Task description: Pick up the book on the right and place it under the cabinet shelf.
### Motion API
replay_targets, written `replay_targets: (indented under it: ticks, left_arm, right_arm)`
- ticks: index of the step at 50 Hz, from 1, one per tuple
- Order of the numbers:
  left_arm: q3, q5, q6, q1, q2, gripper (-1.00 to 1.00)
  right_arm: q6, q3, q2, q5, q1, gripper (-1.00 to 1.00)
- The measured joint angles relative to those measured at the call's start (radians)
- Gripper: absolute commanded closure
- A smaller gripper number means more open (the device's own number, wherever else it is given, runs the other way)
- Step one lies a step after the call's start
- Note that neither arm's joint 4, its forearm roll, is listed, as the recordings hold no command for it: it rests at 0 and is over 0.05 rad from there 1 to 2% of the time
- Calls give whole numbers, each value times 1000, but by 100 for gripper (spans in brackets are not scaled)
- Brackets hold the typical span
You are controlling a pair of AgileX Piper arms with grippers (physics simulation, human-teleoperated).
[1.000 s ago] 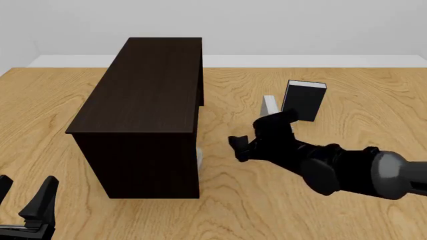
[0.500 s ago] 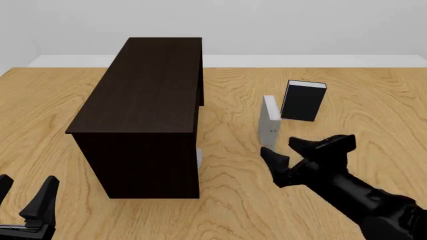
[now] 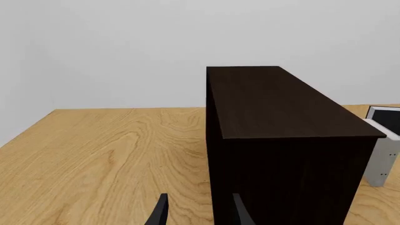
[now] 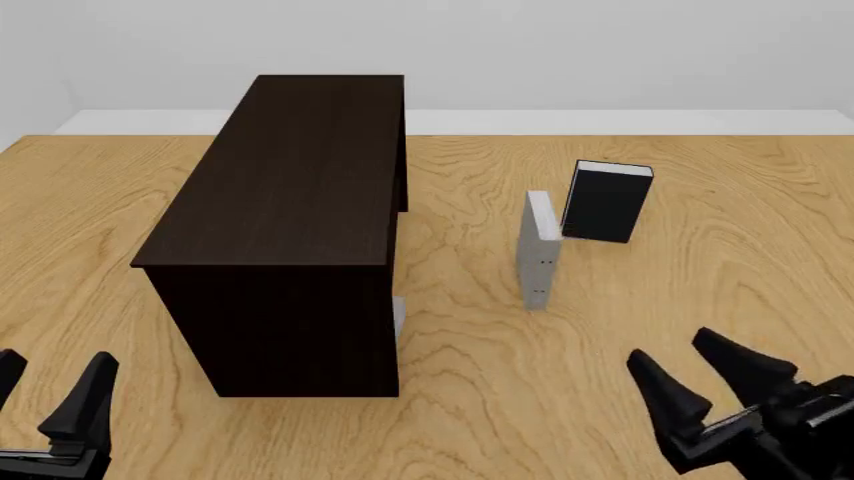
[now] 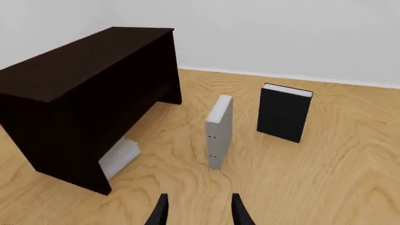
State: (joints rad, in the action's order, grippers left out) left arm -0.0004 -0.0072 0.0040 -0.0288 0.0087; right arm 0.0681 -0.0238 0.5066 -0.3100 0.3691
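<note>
Thin pale grey-white book (image 4: 539, 248), upright on edge, small dark dots on spine, between dark cabinet shelf (image 4: 287, 230) and black book (image 4: 607, 201); right gripper (image 4: 714, 380) and left gripper (image 4: 54, 392) both spread apart, empty.

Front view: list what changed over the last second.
The right gripper drew back from beside the thin pale grey book toward the table's near edge, open and empty. The grey book, black book, dark brown cabinet and left gripper stayed put.

grey book (image 5: 119, 157) partly hidden behind cabinet (image 5: 81, 98), black book (image 3: 388, 119) edge-cropped
</note>
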Motion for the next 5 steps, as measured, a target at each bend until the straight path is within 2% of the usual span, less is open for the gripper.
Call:
replay_targets:
  ticks: [5]
  left_arm:
    - [0, -1, 0, 0, 2, -100]
  right_arm:
    - [-7, 10, -209, 183, -34, -100]
